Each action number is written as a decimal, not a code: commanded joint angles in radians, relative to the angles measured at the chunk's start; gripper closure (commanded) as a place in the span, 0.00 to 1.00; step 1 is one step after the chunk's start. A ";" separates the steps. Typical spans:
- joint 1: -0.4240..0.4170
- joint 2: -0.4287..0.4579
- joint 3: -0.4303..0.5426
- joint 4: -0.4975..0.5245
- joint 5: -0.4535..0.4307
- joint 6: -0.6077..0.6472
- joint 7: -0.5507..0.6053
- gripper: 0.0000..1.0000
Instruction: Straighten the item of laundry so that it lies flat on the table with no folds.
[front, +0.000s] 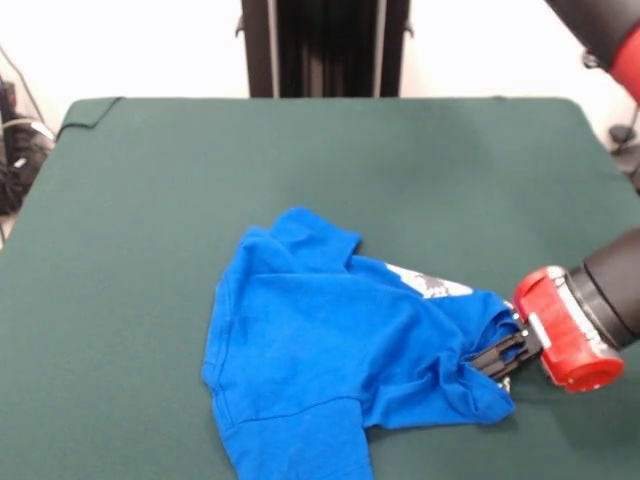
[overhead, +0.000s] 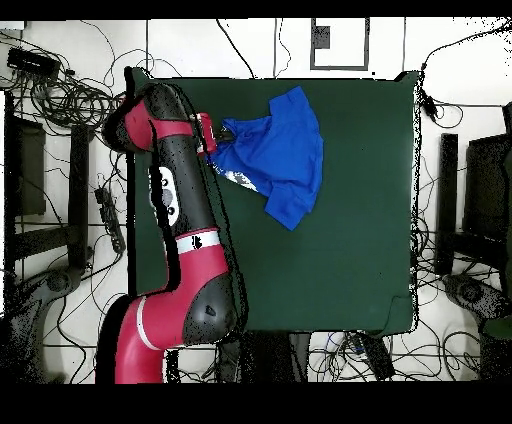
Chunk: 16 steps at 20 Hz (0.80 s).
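1. Step in hand: a pull-out stroke. The end effector (front: 497, 355) is clamped on a bunched edge of the blue T-shirt (front: 330, 350); blue cloth gathers into tight wrinkles where it enters the black fingers (front: 503, 349).

2. Location of the task item: in the front view the T-shirt lies on the green worktop (front: 300, 170) toward 5 o'clock of the worktop's centre, with its lower portion running off the bottom edge of the picture. The grasp point sits at the shirt's 3 o'clock side.

3. Condition of the item: not flat. A fold covers most of the white-grey print (front: 432, 283), one layer overlaps another near the shirt's 12 o'clock end, and creases radiate from the grasp point.

4. Overhead check: the T-shirt (overhead: 280, 150) lies near the worktop (overhead: 360, 260) edge at 12 o'clock, with the arm (overhead: 185, 215) reaching it from the shirt's 9 o'clock side.

5. Next move, as judged: draw the held edge outward toward 3 o'clock in the front view, low over the worktop, so that the covered print is exposed; then release and re-grasp another folded edge. Risk: the whole shirt may slide instead of unfolding.

6. Count: one T-shirt, one worktop, one arm, one end effector.
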 joint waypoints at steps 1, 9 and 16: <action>0.016 0.096 0.285 0.318 0.281 -0.029 -0.071 1.00; -0.036 0.034 0.425 0.432 0.464 0.014 -0.136 1.00; -0.047 0.008 0.457 0.481 0.537 0.006 -0.141 1.00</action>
